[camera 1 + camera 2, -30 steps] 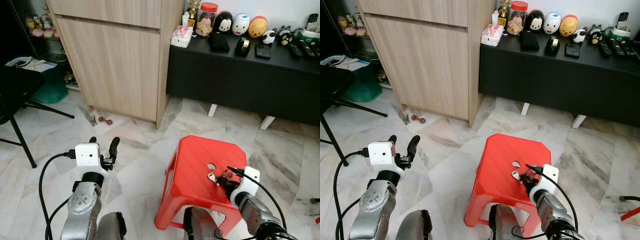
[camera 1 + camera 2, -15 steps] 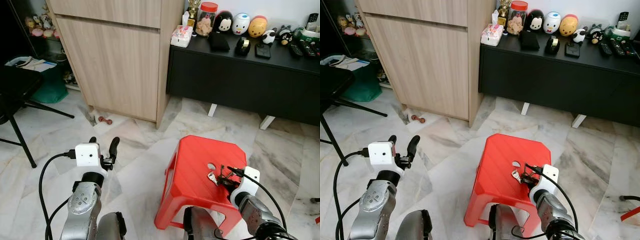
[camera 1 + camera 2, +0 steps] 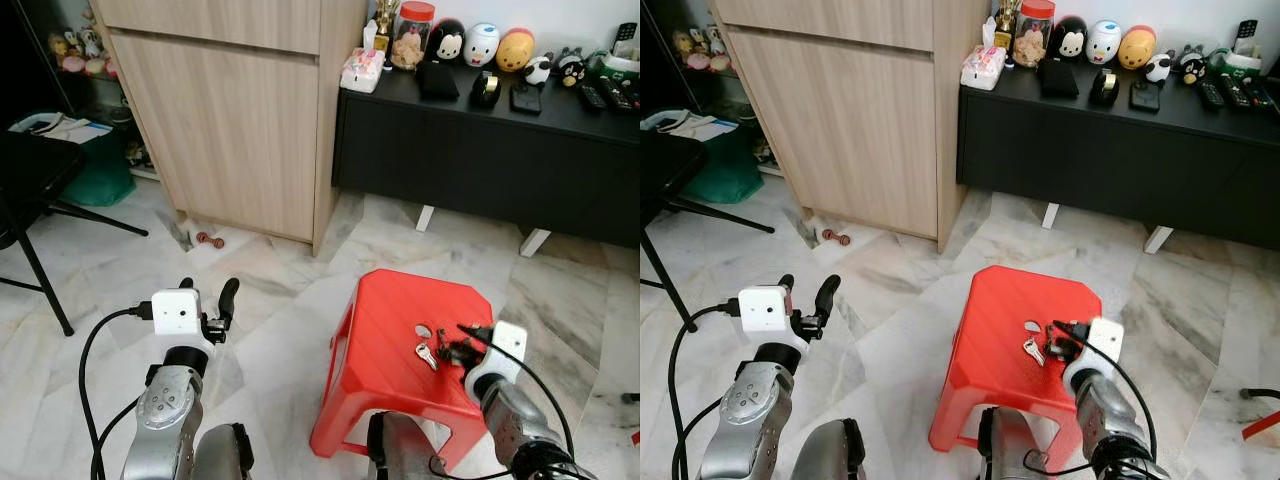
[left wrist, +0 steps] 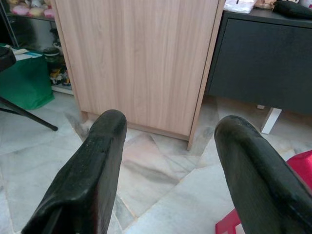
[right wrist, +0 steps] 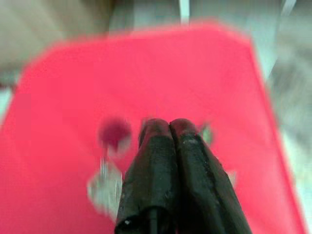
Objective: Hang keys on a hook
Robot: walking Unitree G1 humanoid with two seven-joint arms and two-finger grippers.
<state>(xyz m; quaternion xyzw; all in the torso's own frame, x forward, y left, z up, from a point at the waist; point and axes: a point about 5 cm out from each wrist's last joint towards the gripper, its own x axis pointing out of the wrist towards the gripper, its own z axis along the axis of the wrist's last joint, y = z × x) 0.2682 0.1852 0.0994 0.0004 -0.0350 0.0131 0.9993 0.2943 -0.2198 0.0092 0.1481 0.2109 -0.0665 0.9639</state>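
Note:
A small bunch of keys (image 3: 428, 355) lies on the top of a red plastic stool (image 3: 390, 310), beside the stool's round hole. My right gripper (image 3: 452, 347) is low over the stool top, with its two black fingers (image 5: 168, 146) pressed together at the dark end of the bunch. In the blurred right wrist view a silvery key (image 5: 105, 187) shows beside the fingertips. My left gripper (image 3: 207, 290) is held up over the marble floor to the left, open and holding nothing, and it faces the wooden cabinet (image 4: 141, 58).
A tall wooden cabinet (image 3: 240, 120) stands ahead on the left. A low black sideboard (image 3: 490, 150) to its right carries figurines, a jar and remotes. A black chair (image 3: 30, 200) and a green bin (image 3: 100, 175) are at the far left. Marble floor surrounds the stool.
My right gripper has shifted slightly to the right over the stool and its fingers have come together. The keys stay in about the same spot. The left arm has not moved.

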